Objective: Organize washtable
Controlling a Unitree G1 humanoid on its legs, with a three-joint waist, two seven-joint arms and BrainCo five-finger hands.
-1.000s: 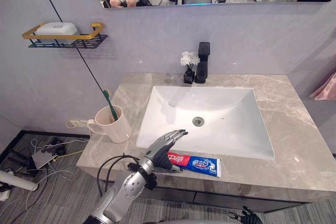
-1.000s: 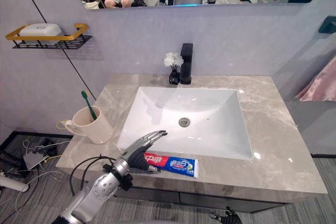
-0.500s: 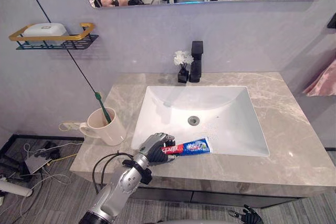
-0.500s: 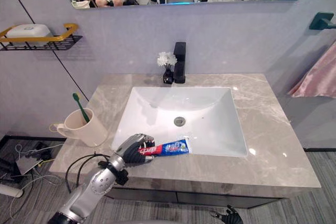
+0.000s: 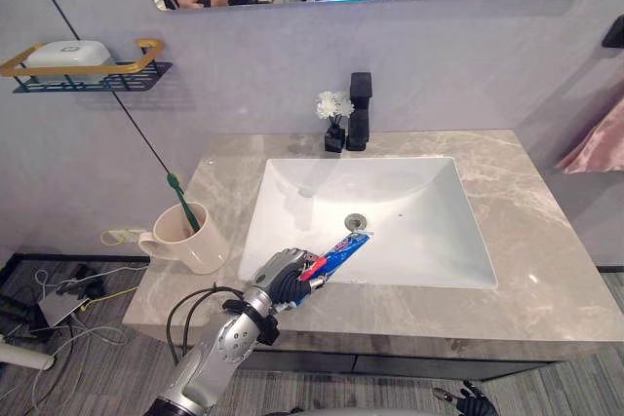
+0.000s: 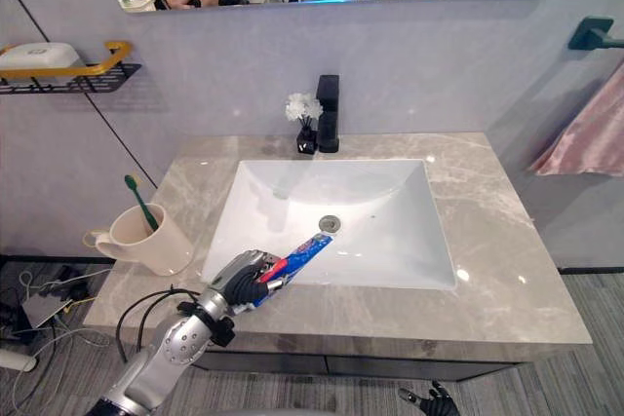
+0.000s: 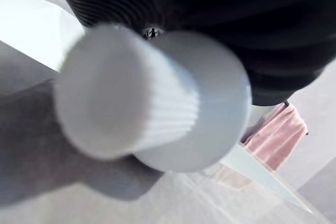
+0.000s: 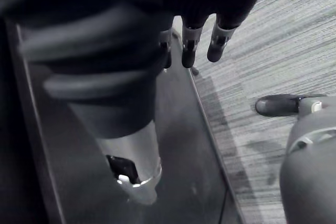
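Left eye view: I have the left hand [image 5: 281,277] low and left of centre, at the front edge of the grey marble countertop [image 5: 546,260]. Its fingers are curled tight round the toothpaste tube [image 5: 336,251]. The tube slants up to the right, with its free end out over the white basin [image 5: 409,192], near the drain. Left of the hand, apart from it, a cream mug [image 5: 191,239] stands on the counter with a green toothbrush [image 5: 179,203] leaning inside it.

Right eye view: at the back of the counter, centre frame, a black faucet [image 6: 328,112] stands just beside a small dark vase of white flowers [image 6: 303,122]. In the upper left a gold-railed wall shelf [image 6: 97,67] carries a white soap dish [image 6: 37,55]. A pink towel [image 6: 583,133] hangs at the right edge.

Left wrist view: the tube's white ribbed cap [image 7: 131,111] sits very close to the lens, under the hand's dark cover. The pink towel shows lower right.

Right wrist view: the right hand [image 8: 190,45] hangs at the top of the frame above the grey floor, fingers relaxed and pointing down, holding nothing.
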